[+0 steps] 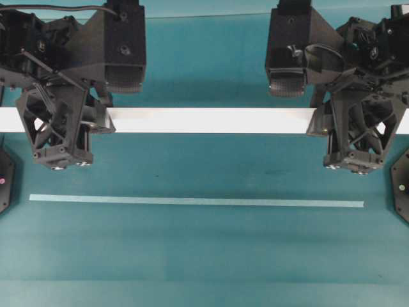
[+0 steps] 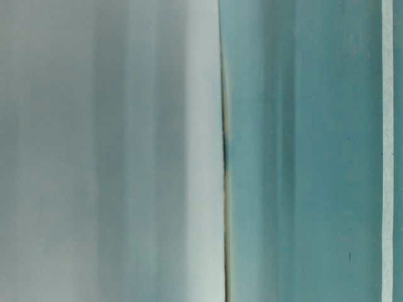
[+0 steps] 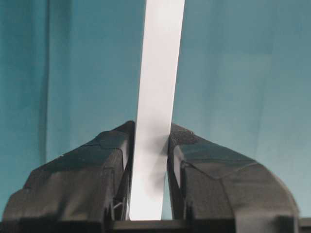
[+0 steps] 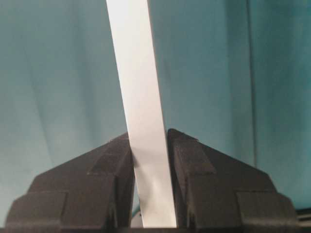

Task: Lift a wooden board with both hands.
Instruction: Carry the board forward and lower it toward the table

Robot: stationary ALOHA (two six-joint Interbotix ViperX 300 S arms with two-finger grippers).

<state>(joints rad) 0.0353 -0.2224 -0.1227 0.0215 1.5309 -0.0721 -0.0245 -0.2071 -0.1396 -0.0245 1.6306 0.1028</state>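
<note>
A: What has the left gripper (image 3: pixel 149 160) got?

B: In its wrist view the two black fingers (image 3: pixel 104 160) press against both long faces of the wooden board (image 3: pixel 158 97), so it is clamped on the plank with the jaws only narrowly apart. The board runs up the middle of that frame, from between the fingers to the top edge.

A: And the right gripper (image 4: pixel 148 155)?

B: The same. Its fingers (image 4: pixel 192 160) close on the board (image 4: pixel 138 87) from either side, with no gap showing between pad and wood.

A: Where does the board sit in the overhead view?

B: It spans the frame as a level white band a little above the middle (image 1: pixel 211 120). The left gripper (image 1: pixel 61 128) covers it near the left edge, the right gripper (image 1: pixel 358 131) near the right edge.

A: What is it like?

B: Plain white, smooth and matt, long, narrow and straight-edged. The gripper fingers are black open frames with lattice struts, under boxy black housings.

A: Anything else there?

B: A thin pale teal tape strip (image 1: pixel 197 201) lies on the teal surface (image 1: pixel 204 256) below the board and parallel to it, well apart from it. The surface looks like cloth, with faint folds. Dark rounded objects (image 1: pixel 401 185) show at the left and right edges; I cannot tell what they are.

A: The table-level view?

B: Blurred: a pale mass fills its left half, teal its right.
</note>
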